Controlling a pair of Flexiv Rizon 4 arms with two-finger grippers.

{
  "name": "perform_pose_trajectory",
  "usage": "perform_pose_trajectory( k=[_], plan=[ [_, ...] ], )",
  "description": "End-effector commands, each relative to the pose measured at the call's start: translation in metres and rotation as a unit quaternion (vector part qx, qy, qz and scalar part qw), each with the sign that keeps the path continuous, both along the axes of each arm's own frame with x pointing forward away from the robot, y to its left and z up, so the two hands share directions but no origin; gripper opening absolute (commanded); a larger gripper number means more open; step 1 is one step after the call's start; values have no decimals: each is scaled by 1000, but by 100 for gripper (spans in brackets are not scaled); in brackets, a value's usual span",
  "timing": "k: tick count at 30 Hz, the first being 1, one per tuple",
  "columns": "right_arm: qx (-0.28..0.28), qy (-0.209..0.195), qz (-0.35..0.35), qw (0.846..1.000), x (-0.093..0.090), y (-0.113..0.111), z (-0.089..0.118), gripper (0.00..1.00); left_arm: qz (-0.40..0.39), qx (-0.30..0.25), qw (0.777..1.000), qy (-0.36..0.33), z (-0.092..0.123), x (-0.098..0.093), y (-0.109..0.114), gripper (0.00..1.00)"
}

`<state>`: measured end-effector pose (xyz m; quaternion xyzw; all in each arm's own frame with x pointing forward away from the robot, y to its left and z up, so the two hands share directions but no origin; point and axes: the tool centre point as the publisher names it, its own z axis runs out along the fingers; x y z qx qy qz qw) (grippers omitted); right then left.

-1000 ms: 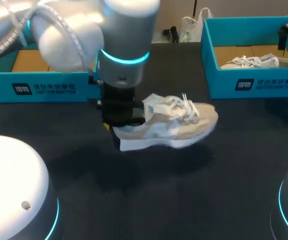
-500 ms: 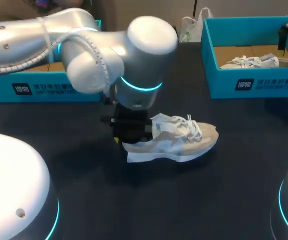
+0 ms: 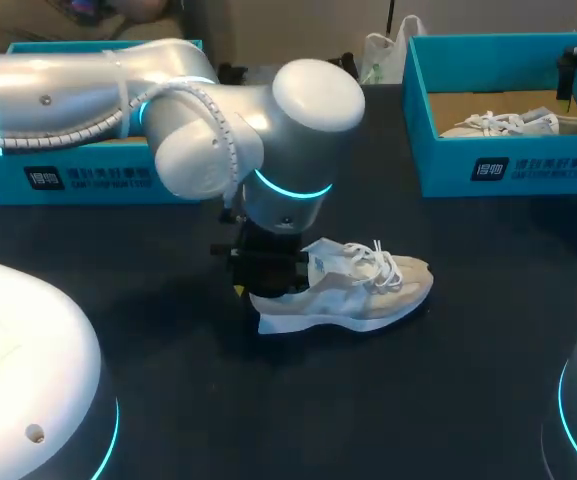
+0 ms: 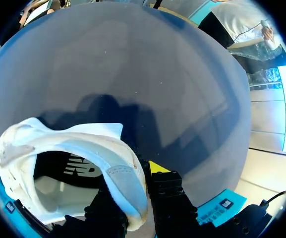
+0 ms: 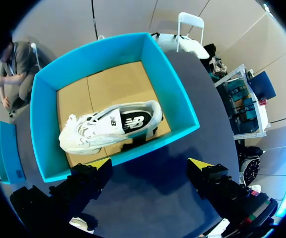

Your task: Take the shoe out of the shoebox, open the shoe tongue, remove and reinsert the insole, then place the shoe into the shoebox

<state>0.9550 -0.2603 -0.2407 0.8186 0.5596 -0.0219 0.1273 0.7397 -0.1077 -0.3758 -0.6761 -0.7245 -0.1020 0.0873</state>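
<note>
Your left claw [image 4: 132, 196] is clamped on the heel collar of the beige shoe [image 4: 63, 148]: one finger inside the opening, the yellow-tipped finger [image 4: 157, 166] outside. The shoe sits sole-down on the dark table [image 3: 388, 400], with its toe pointing away from that claw and its laces on top. An open teal shoebox [image 3: 78, 175] is behind that arm. Your right claw [image 5: 149, 166] has its fingers wide apart with nothing in them. It hovers over the other shoebox [image 5: 170, 99], where a second shoe [image 5: 108, 126] lies ahead of it.
</note>
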Motion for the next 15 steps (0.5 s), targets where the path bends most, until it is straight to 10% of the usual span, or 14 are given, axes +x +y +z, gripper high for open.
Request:
perform_pose_trajectory(
  k=[1,5,11,15],
  plan=[
    [1,-1,0,1000,0,0,0,100,3,4,1000,0,-14,3,-2,0],
    [1,-1,0,1000,0,0,0,100,7,9,1000,8,-20,3,0,0],
    [1,-1,0,1000,0,0,0,100,17,9,1000,17,-19,6,2,87],
    [1,-1,0,1000,0,0,0,100,15,-11,1000,25,-2,4,4,100]
  ],
)
